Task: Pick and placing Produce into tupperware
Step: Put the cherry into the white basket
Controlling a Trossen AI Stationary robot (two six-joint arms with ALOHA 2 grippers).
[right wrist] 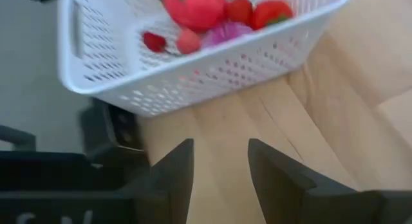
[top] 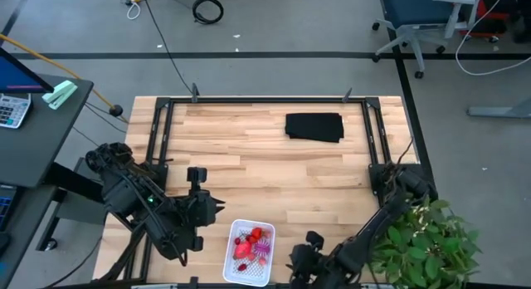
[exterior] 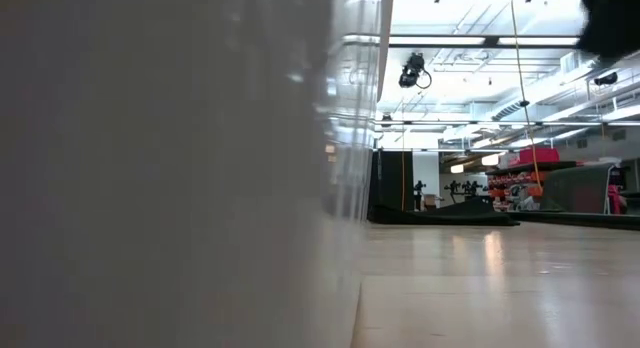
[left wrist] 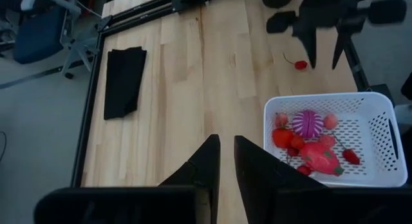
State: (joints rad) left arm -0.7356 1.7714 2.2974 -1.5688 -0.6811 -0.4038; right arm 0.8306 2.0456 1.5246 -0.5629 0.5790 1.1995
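The white mesh tupperware (top: 250, 252) sits at the table's near edge and holds several red pieces, a larger red-pink piece (left wrist: 320, 158) and a spiky purple piece (left wrist: 308, 123). Its wall (exterior: 180, 168) fills the left of the low view. One small red piece with a stem (left wrist: 300, 65) lies on the wood just right of the tupperware. My right gripper (right wrist: 221, 161) is open beside the tupperware's right wall (right wrist: 193, 76), close to that piece and touching nothing. My left gripper (left wrist: 226, 161) hovers left of the tupperware, its fingers nearly together, and holds nothing.
A flat black folded cloth (top: 314, 127) lies near the table's far edge. A green potted plant (top: 431, 239) stands at the near right corner beside the right arm. Black frame rails (top: 158, 139) run along the table's sides. Bare wood spans the middle.
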